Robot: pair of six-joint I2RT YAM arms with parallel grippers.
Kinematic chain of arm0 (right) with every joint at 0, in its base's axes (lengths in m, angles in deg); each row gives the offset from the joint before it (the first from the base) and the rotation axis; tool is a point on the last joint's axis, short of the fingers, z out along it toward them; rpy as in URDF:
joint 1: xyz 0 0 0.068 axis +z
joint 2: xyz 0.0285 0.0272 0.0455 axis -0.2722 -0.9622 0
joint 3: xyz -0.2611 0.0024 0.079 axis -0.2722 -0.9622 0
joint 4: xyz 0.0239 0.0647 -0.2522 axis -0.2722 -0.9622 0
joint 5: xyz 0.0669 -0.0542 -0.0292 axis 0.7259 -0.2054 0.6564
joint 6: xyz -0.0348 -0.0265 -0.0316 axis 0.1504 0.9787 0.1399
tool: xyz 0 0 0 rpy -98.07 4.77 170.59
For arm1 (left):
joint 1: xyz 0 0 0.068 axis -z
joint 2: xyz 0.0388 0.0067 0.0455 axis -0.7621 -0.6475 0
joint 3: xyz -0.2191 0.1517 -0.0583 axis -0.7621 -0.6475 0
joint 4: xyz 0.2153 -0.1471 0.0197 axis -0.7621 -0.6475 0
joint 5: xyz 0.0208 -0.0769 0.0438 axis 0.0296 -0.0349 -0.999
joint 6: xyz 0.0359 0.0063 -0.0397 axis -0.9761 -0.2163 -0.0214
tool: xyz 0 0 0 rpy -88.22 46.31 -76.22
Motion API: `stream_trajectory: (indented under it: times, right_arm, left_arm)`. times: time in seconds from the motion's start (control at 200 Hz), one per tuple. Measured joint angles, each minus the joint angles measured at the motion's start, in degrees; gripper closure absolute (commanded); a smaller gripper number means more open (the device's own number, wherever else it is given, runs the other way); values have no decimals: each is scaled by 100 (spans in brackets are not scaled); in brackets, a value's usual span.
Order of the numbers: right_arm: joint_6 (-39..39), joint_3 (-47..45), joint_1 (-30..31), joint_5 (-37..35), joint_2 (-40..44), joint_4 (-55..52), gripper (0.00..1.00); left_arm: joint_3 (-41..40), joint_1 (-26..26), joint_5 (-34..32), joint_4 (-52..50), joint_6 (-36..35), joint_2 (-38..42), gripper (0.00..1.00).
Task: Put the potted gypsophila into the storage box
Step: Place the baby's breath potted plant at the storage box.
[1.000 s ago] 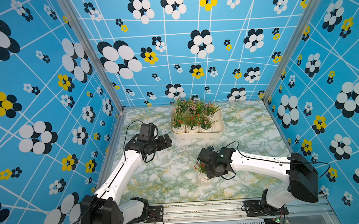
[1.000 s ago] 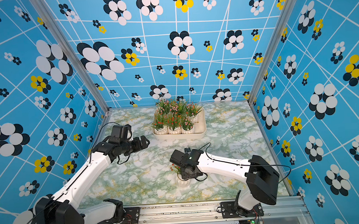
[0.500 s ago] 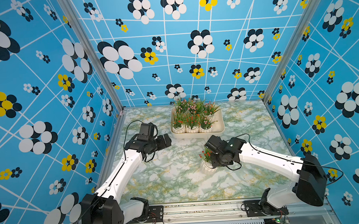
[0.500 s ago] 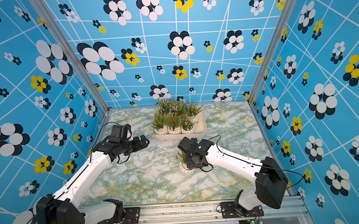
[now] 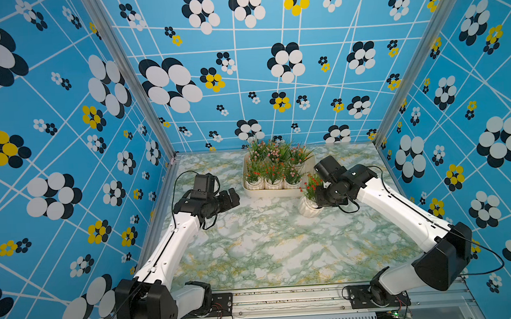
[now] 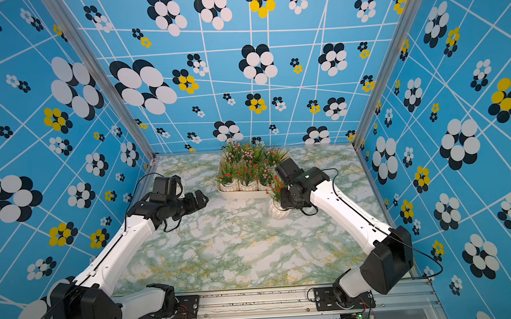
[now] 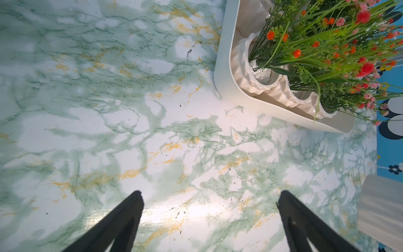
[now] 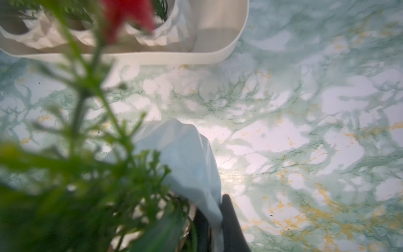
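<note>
The table top (image 5: 269, 250) wears a glossy marble-print film, veined green and yellow, with lamp glare on it. The storage box (image 7: 225, 69) is smooth cream plastic with a soft sheen. The pots (image 7: 244, 67) in it look like glazed white ceramic, ridged and shiny. The pot of the potted gypsophila (image 5: 308, 207), near the box's near right corner, has the same faceted white surface. The foliage (image 7: 316, 54) looks plastic. The left arm (image 5: 174, 247) and the right arm (image 5: 403, 215) have glossy white shells and matt black joints. The fingers (image 7: 122, 218) of the left gripper (image 7: 210, 192) are matt black. The frame posts (image 5: 129, 76) and the near rail (image 5: 287, 298) are brushed metal. The walls (image 5: 270, 28) are matt print.
</note>
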Motion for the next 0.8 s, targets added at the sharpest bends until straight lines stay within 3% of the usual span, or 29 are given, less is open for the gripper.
stream_trajectory:
  times: [0.3,0.8]
  right_arm:
    - [686,1731,-671,-138,-979,-437,99]
    - [1270,3650,-1305,-120,-2889,-809,99]
  left_arm:
    - [452,-55,122,-7,4,-643,0]
    - [752,-125,55,-153,90,-761,1]
